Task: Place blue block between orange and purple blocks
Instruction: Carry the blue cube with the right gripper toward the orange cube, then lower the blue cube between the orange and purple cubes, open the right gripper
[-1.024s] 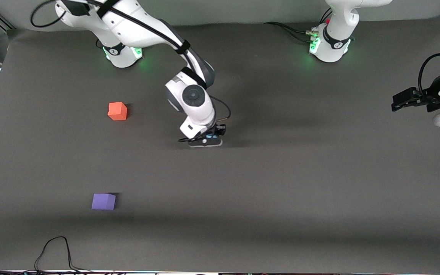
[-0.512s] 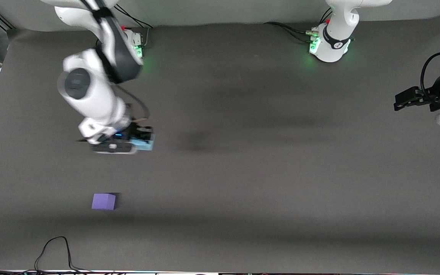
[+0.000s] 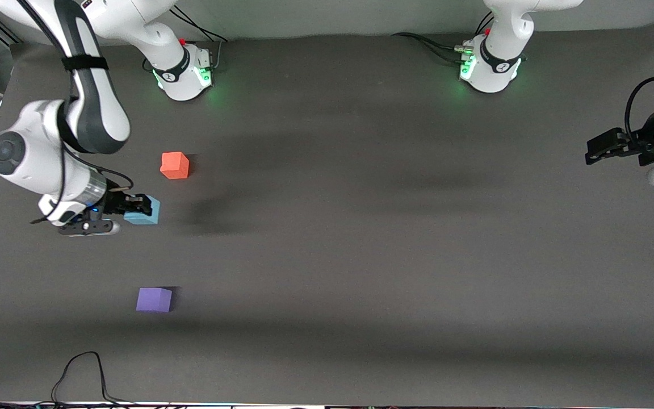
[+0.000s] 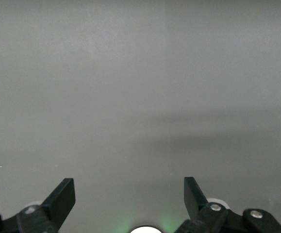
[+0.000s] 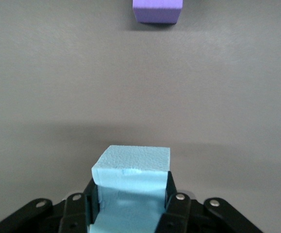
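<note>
The right gripper point(image 3: 137, 209) hangs over the table point(image 3: 395, 250) toward the right arm's end, its jaws clamped on the blue block point(image 3: 144, 211). In the right wrist view the block point(image 5: 130, 187) sits squeezed between the two black fingers point(image 5: 175, 206), its upper face clear of them. The held block is over the bare stretch between the orange block point(image 3: 175, 165) and the purple block point(image 3: 154, 299) — closer to the orange one, and slightly more toward the right arm's end of the table than either. The purple block point(image 5: 157, 10) lies nearer the front camera than the orange block, well apart from it, with open dark table all around both.

The left gripper point(image 3: 596, 150) waits at the left arm's end of the table, jaws apart — the left wrist view shows its two fingertips point(image 4: 62, 196) wide open over plain grey surface. The whole middle of the table lies open. A black cable point(image 3: 80, 369) loops by the table edge nearest the front camera, well clear of the blocks. No readable writing or labels show on the blocks.
</note>
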You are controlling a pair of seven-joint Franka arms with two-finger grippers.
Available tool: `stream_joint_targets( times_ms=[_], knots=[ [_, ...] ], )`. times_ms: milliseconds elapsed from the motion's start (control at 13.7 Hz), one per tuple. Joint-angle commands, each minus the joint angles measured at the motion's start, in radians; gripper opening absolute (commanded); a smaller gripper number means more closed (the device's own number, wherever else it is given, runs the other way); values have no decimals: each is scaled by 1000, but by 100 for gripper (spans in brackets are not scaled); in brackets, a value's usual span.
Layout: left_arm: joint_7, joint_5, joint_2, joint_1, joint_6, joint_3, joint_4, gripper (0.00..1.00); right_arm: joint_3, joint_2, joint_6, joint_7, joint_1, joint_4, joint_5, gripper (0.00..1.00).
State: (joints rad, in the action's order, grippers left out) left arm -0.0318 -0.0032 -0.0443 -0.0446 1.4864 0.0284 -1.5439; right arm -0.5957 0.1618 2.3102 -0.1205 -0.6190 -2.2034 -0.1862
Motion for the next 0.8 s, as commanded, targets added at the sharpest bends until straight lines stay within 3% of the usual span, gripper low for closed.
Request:
stream_joint_targets(
  times_ms=[0,146,366,732],
  knots=[
    [-16,14,24,-9,14,8,-25,100,-1,112,104,-59,-21,-24,-71,36],
    [-16,15,23,-11,23,8,-24,100,0,166,141,-123,-21,-24,-114,36],
    [-14,15,21,-14,28,8,-27,100,0,217,143,-234,-19,-22,-275,36],
    [-13,11,20,-15,29,8,-28,100,0,248,170,-251,-21,-21,-297,36]
  ],
)
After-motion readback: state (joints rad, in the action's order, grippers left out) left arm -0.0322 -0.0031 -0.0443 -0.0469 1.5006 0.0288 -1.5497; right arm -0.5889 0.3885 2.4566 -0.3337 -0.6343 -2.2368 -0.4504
